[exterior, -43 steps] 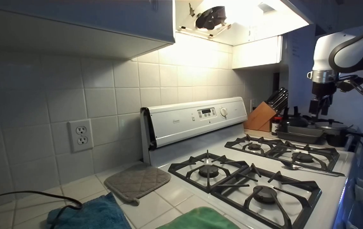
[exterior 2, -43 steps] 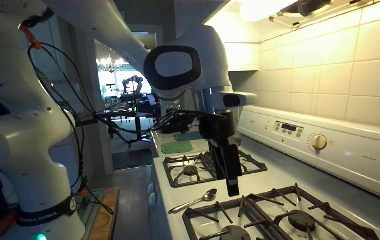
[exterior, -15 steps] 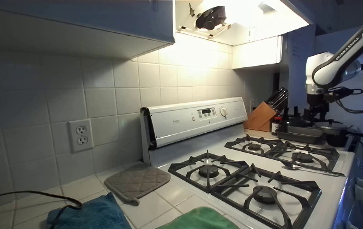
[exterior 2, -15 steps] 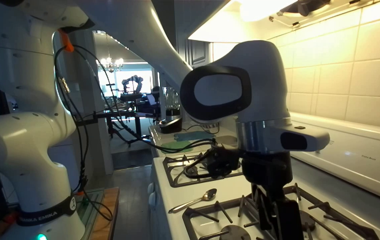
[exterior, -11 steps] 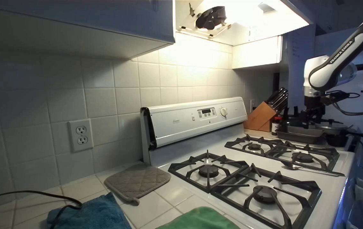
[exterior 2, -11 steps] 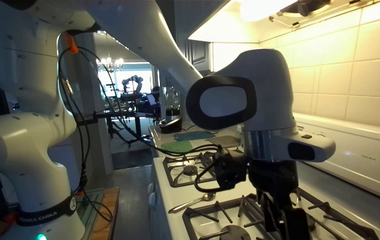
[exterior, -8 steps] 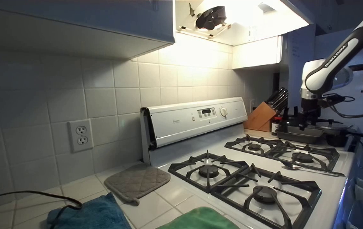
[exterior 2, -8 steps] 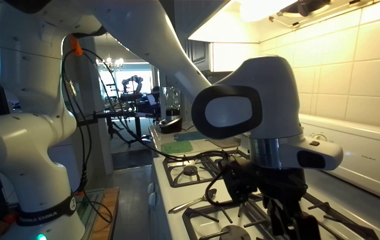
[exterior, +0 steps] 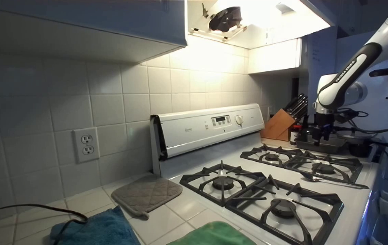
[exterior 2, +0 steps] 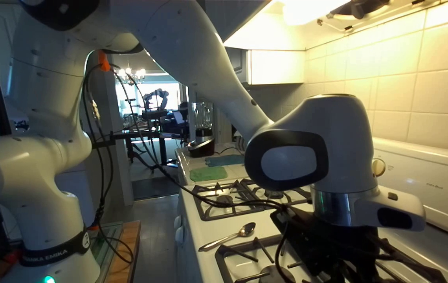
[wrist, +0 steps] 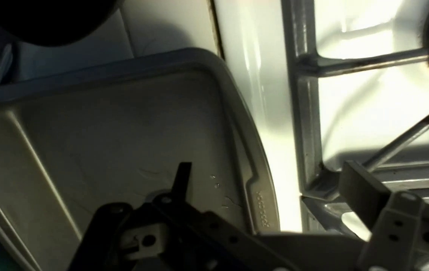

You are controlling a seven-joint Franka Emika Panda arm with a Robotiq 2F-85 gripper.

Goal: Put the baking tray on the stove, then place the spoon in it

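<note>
I count one dark tray (wrist: 131, 124), one metal spoon (exterior 2: 228, 237), four burners (exterior: 283, 207) on the white stove (exterior: 272, 171), two cloths (exterior: 95, 228) and one potholder (exterior: 148, 195). The tray sits on the tiled counter (exterior: 160, 224) just beside the stove, near a knife block (exterior: 277, 126), and the hood lamp (exterior 2: 310, 10) glows on the wall tiles (exterior: 136, 105). The tray's long axis seems to run along the stove's side edge, its lettered lip (wrist: 266, 207) facing the burners. The spoon lies between the grates (wrist: 306, 120), bowl toward the control panel (exterior: 211, 131), handle toward the front. The gripper (wrist: 267, 165) hangs over the tray, fingers (wrist: 367, 192) spread wide; whether they touch it I can't tell.
</note>
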